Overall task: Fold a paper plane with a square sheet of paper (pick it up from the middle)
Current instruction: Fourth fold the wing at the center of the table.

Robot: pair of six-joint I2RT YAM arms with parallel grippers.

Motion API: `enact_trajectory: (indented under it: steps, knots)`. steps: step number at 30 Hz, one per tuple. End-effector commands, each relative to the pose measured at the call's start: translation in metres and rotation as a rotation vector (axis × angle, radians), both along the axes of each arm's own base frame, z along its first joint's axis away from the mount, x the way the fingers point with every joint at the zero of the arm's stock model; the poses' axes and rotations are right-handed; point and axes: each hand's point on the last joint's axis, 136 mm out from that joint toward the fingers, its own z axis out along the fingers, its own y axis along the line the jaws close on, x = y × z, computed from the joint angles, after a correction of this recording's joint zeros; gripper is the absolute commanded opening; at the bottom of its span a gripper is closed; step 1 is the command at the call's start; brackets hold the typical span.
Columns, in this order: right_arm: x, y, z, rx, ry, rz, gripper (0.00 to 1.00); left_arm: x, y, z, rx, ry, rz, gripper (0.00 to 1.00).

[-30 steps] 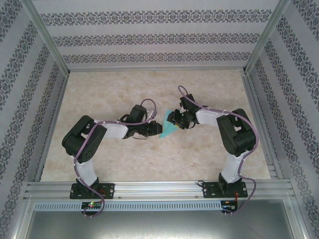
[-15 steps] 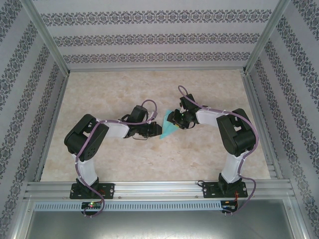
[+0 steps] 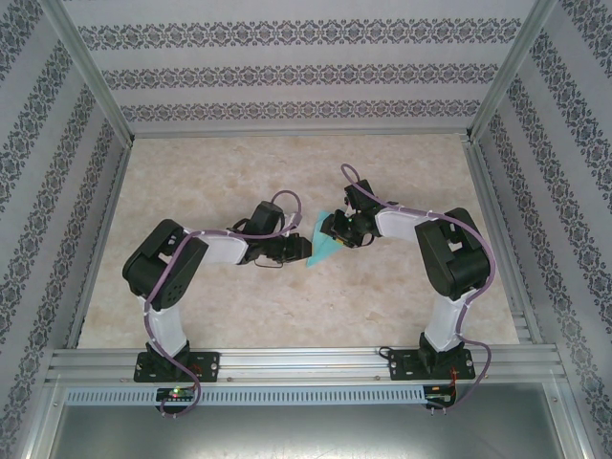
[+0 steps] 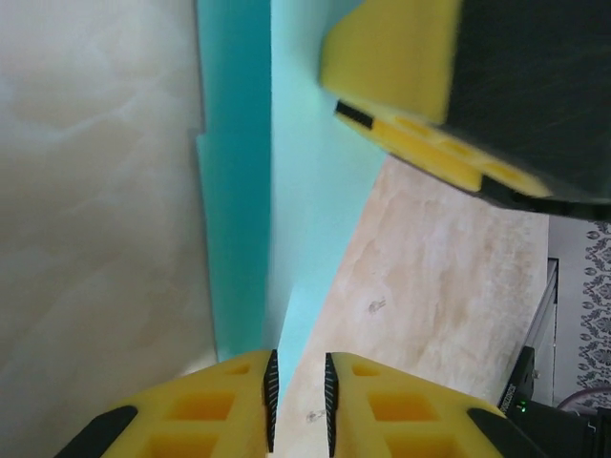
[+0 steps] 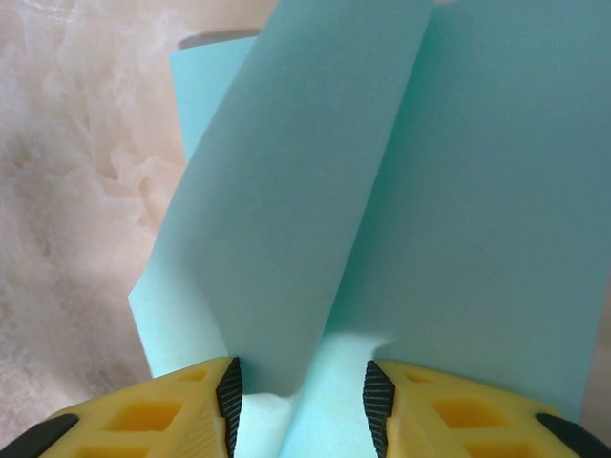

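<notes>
The turquoise sheet of paper [image 3: 323, 247], folded into a narrow pointed paper plane shape, lies between my two grippers at the table's middle. My right gripper [image 3: 332, 229] stands open over its wide end. In the right wrist view the creased paper [image 5: 334, 191] bows across the gap of the right gripper [image 5: 298, 396], and the pads stand apart, not gripping it. In the left wrist view the paper's [image 4: 286, 191] narrow tip reaches the left gripper [image 4: 299, 396]. Those jaws stand slightly apart, and table shows between them. A right finger [image 4: 401, 86] sits above the paper.
The marble-patterned table [image 3: 239, 172] is fenced by aluminium rails [image 3: 306, 363] at the near edge and posts at the corners. Patterned walls stand on three sides. Both arms bend inward toward the centre.
The left jaws have parted a little around the paper's tip. The left arm has shifted slightly. The right arm and the paper stay where they were.
</notes>
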Motion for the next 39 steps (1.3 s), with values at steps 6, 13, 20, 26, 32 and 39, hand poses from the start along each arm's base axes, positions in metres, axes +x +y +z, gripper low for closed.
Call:
enact_trajectory:
  steps: [6,13,20,26,32,39]
  knots:
    - [-0.036,-0.029,-0.053,-0.195,0.162,0.003,0.40,0.028,-0.011,0.032,-0.027,-0.097,0.021,0.22]
    - [-0.038,-0.030,-0.055,-0.211,0.169,0.005,0.40,0.039,-0.019,0.022,-0.024,-0.061,0.018,0.16]
    - [-0.040,-0.031,-0.057,-0.213,0.180,0.007,0.42,0.037,-0.022,0.011,-0.028,-0.027,0.002,0.12]
    - [-0.041,-0.032,-0.058,-0.223,0.186,0.004,0.42,0.036,-0.020,-0.002,-0.003,0.006,0.005,0.10]
    - [-0.043,-0.033,-0.060,-0.233,0.191,0.005,0.41,0.036,-0.018,-0.011,0.029,0.020,0.010,0.09]
    - [-0.044,-0.034,-0.061,-0.246,0.198,0.006,0.41,0.036,-0.015,-0.015,0.053,0.027,0.020,0.08]
